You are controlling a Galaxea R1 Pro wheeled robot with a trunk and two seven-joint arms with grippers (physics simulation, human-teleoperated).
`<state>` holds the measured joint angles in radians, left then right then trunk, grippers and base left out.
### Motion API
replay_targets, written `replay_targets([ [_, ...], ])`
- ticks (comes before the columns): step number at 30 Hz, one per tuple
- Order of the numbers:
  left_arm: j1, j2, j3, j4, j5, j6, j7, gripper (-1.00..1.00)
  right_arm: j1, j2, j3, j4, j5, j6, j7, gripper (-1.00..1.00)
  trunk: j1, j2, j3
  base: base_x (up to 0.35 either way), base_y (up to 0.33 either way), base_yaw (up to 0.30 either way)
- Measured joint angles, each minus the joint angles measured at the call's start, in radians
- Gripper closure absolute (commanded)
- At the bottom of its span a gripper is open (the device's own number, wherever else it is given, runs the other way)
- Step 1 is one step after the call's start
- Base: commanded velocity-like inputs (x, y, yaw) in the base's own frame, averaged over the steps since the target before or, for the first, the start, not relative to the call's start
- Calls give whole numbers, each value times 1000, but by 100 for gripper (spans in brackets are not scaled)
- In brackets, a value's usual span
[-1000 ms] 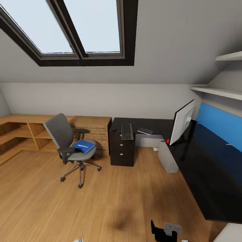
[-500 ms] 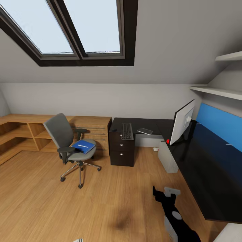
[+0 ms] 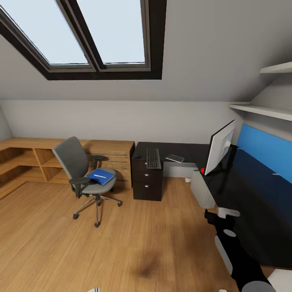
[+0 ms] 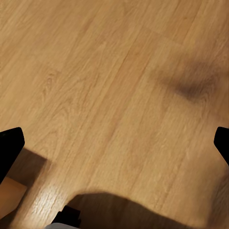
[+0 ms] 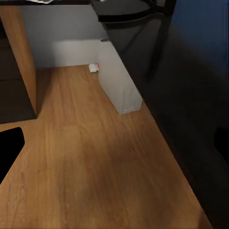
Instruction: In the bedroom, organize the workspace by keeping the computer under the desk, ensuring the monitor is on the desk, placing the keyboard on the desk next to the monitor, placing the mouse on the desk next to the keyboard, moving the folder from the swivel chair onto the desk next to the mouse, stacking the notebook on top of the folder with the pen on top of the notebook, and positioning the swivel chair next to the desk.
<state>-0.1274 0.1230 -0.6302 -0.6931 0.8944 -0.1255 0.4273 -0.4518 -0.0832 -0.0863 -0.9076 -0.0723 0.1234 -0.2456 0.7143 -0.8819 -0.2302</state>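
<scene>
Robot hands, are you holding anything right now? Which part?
No, nothing is held. The left gripper has only bare wooden floor between its open fingertips, and the right gripper is open too, over the floor beside the computer.

Right arm (image 3: 239, 259): glossy black links with pale grey-white panels and 2 round grey caps.
Right gripper (image 3: 222, 213): black body, light grey bracket, perhaps 2 small dark screws.
Fingertips (image 5: 9, 148): black, blunt.
</scene>
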Motion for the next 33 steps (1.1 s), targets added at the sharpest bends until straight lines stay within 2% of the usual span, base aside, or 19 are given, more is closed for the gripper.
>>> replay_targets([
  [3,0,0,-1,0,0,0,0,-100,0,-31,-1,-5,-3,-18,10,-100,0,0,0,0,0,0],
  [9,0,0,0,-1,0,0,0,-100,0,-57,-8,-16,-4,-24,49,-100,0,0,0,0,0,0],
  [12,0,0,1,-1,-1,0,0,-100,0,-70,-25,-38,-5,-24,57,-100,0,0,0,0,0,0],
  [15,0,0,1,-1,-2,-1,0,-100,2,-74,-37,-77,-6,-22,60,-100,0,0,0,0,0,0],
  [19,0,0,0,-1,-3,-1,0,-100,15,-75,-47,-178,-17,5,62,-100,0,0,0,0,0,0],
  [24,0,0,0,-1,-3,-1,0,-100,30,-75,-49,-218,-28,27,64,-100,0,0,1,0,0,-54],
  [31,0,1,0,-1,-3,-1,0,-100,33,-78,-58,-184,-31,26,71,-100,0,0,6,0,0,-228],
  [33,0,2,1,-1,-3,-1,0,-100,33,-81,-85,-110,-31,-17,73,-100,0,0,7,0,0,-231],
])
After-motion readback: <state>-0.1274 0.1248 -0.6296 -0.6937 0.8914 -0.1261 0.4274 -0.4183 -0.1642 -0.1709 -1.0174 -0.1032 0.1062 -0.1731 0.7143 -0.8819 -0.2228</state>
